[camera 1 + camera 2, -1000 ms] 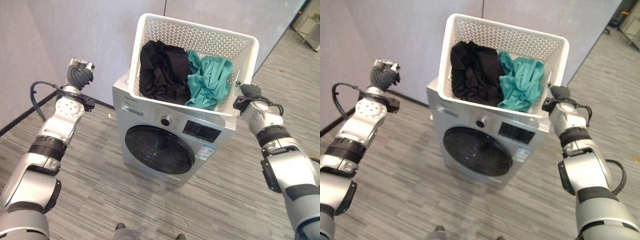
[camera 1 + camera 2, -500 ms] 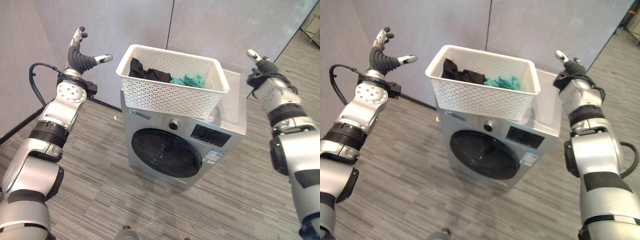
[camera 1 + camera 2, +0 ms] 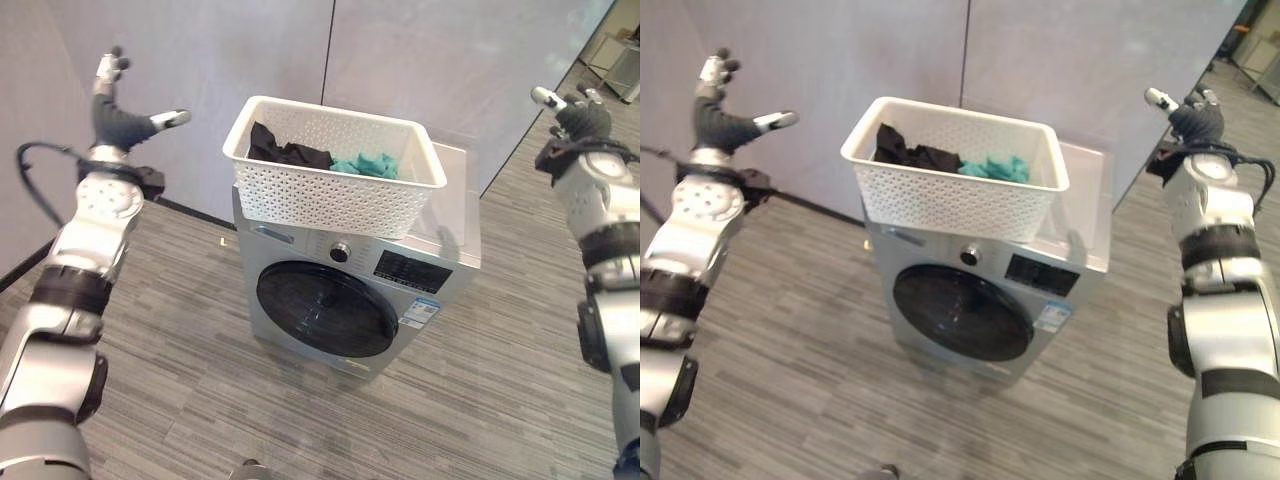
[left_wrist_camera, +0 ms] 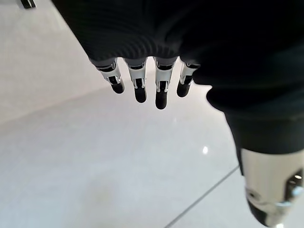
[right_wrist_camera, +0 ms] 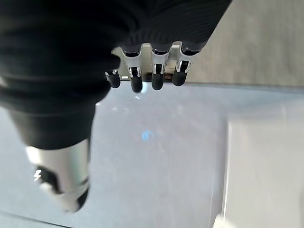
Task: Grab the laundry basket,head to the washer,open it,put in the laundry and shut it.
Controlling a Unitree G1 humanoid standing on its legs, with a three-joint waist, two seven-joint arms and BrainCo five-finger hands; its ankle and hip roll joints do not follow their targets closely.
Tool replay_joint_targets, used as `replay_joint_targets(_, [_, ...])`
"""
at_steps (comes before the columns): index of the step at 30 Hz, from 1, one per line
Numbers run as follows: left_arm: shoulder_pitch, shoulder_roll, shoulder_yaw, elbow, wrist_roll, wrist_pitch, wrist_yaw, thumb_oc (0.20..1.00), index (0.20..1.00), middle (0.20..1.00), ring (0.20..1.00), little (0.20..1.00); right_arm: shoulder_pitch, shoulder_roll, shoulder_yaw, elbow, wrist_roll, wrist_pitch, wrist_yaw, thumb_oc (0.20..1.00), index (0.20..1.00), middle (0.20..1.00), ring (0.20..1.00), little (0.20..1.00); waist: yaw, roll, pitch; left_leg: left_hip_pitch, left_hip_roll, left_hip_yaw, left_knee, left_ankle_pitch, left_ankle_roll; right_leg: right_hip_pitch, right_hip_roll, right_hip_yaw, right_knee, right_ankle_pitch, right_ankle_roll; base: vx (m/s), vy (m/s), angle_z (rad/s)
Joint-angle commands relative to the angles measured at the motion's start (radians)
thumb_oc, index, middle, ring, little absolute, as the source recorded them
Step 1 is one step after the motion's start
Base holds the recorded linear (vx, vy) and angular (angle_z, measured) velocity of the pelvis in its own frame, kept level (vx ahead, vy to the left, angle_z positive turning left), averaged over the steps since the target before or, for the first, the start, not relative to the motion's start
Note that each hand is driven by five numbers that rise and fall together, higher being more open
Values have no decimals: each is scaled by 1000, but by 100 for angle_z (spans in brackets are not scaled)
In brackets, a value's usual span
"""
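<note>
Left eye view: the white laundry basket (image 3: 335, 170) stands on top of the silver washer (image 3: 350, 290), toward its left side, touched by neither hand. Black laundry (image 3: 280, 148) lies in the basket at about 9 o'clock, and teal laundry (image 3: 365, 163) lies touching it toward 3 o'clock. The washer's round dark door (image 3: 322, 310) is closed. The left hand (image 3: 118, 110) is raised at 10 o'clock of the basket, well apart from it, fingers spread and holding nothing. The right hand (image 3: 572, 115) is raised at 2 o'clock of the basket, well apart from it.

Right eye view: the washer stands on grey plank floor (image 3: 800, 360) before a grey wall (image 3: 1040, 60).

Left wrist view: the left hand's fingers (image 4: 160, 92) reach out straight with the thumb apart, empty.

Right wrist view: the right hand's fingers (image 5: 156, 78) are straight and released, grasping nothing
</note>
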Motion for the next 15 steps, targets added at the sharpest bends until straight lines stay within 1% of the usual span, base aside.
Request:
replay_joint_targets(1, [134,37,148,-82,85,-59,28,1000,1000,1000,1000,1000,216,-110,-118,-158,-124,-83,-23,1000,1000,1000,1000,1000,22,62,-32,103,-47,-4,-136,-34,53,44,-85,3,141,-40,173,-11,2,-15])
replay_joint_targets(4, [336,-9,308,-165,99,-75,33,1000,1000,1000,1000,1000,498,-87,-285,-298,-229,-87,-23,1000,1000,1000,1000,1000,18,66,-18,102,-49,-12,-135,-40,55,40,-88,10,141,-41,176,-52,-33,-3])
replay_joint_targets(5, [462,-22,409,-218,137,-81,42,1000,1000,1000,1000,1000,653,-76,-389,-359,-299,-75,-17,1000,1000,1000,1000,1000,22,65,-9,91,-47,-17,-132,-38,57,30,-92,18,133,-37,177,-113,-56,2])
replay_joint_targets(6, [474,-25,413,-230,140,-78,40,1000,1000,1000,1000,1000,668,-71,-397,-372,-303,-71,-16,1000,1000,1000,1000,1000,24,63,-15,86,-49,-15,-131,-32,59,27,-93,18,129,-31,175,-129,-90,1])
replay_joint_targets(7, [529,-27,469,-249,176,-78,57,1000,1000,1000,1000,1000,730,-62,-435,-384,-346,-68,-18,1000,1000,1000,1000,1000,30,65,-4,83,-42,-16,-130,-36,58,19,-97,19,130,-28,181,-144,-127,-5])
replay_joint_targets(8, [675,-70,576,-317,263,-76,88,1000,1000,1000,1000,1000,856,-22,-502,-423,-427,-54,-11,1000,1000,1000,1000,1000,41,63,16,64,-30,-18,-107,-39,62,-1,-100,41,146,-26,177,-187,-173,-18])
replay_joint_targets(9, [746,-110,620,-352,282,-78,90,1000,1000,1000,1000,1000,912,21,-519,-444,-447,-45,0,1000,1000,1000,1000,1000,49,59,20,41,-27,-19,-83,-44,67,-2,-91,64,155,-63,167,-160,-130,-33])
replay_joint_targets(10, [755,-113,625,-360,283,-77,88,1000,1000,1000,1000,1000,918,24,-520,-451,-449,-43,1,1000,1000,1000,1000,1000,49,57,17,36,-27,-17,-77,-43,68,-6,-92,65,158,-62,164,-165,-170,-31])
replay_joint_targets(11, [846,-216,656,-371,250,-92,79,1000,1000,1000,1000,1000,1012,105,-541,-472,-476,-41,28,1000,1000,1000,1000,1000,66,43,33,-3,-18,-25,-31,-54,64,4,-69,93,165,-133,147,-122,-129,-20])
replay_joint_targets(12, [852,-218,657,-376,250,-92,77,1000,1000,1000,1000,1000,1019,108,-543,-478,-478,-39,29,1000,1000,1000,1000,1000,66,42,28,-10,-18,-24,-26,-51,65,-1,-70,94,165,-131,144,-160,-243,-6])
replay_joint_targets(13, [903,-285,653,-360,215,-99,63,1000,1000,1000,1000,1000,1077,160,-530,-481,-500,-43,56,1000,1000,1000,1000,1000,83,34,39,-31,-9,-27,-7,-55,59,3,-60,91,158,-163,139,-138,-282,-2])
replay_joint_targets(14, [972,-367,638,-309,121,-102,30,1000,1000,1000,1000,1000,1148,219,-508,-484,-527,-29,93,1000,1000,1000,1000,1000,98,27,37,-55,9,-35,11,-52,49,10,-45,78,142,-189,123,-122,-286,2])
replay_joint_targets(15, [974,-364,637,-305,118,-105,29,1000,1000,1000,1000,1000,1150,220,-507,-483,-527,-30,93,1000,1000,1000,1000,1000,97,27,34,-56,11,-36,13,-53,47,10,-42,77,141,-189,122,-133,-281,5])
